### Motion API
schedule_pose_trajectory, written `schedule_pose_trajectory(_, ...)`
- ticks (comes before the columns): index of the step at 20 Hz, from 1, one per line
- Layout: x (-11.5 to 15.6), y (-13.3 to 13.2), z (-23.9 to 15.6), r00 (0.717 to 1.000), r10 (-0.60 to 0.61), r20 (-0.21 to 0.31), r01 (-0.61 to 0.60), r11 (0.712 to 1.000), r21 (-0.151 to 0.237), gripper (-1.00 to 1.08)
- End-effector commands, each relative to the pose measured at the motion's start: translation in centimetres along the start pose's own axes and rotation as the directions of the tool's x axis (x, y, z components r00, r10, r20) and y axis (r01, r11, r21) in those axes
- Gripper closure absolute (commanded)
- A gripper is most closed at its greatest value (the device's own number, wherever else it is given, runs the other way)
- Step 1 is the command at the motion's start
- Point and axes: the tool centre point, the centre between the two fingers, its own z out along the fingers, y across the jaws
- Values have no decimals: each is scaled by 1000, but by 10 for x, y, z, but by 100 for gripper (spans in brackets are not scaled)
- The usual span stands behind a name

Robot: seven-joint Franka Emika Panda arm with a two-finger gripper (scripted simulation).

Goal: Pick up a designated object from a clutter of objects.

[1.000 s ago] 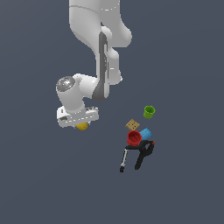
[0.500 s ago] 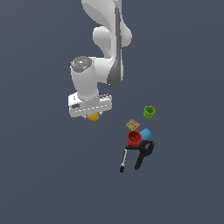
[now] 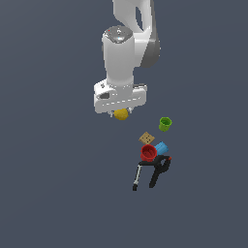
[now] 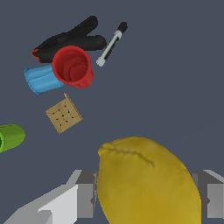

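Lemon (image 4: 146, 181) clamped between the 2 fingers of the closed gripper (image 3: 121, 112), above the clutter (image 3: 153, 152); slippage is risked by its rounded skin.

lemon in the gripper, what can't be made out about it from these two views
- Exterior view: the top of the lemon is hidden under the gripper body; only the tips of the fingers can be seen.
- Wrist view: the lemon's lower part is cut off by the picture edge, and it covers where the fingers touch it.
- Neither view shows how high it hangs above the floor.
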Motion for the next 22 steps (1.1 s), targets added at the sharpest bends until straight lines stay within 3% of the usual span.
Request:
schedule_pose_trajectory(1, 2, -22, -23, 1000, 0, 0, 0, 1000, -2, 108)
schedule_pose_trajectory(12, 12, -104, -104, 1000, -1, 0, 1, 1000, 1, 108)
schedule_pose_trajectory(22, 18, -133, -135, 1000, -1, -1, 1, 1000, 4, 108)
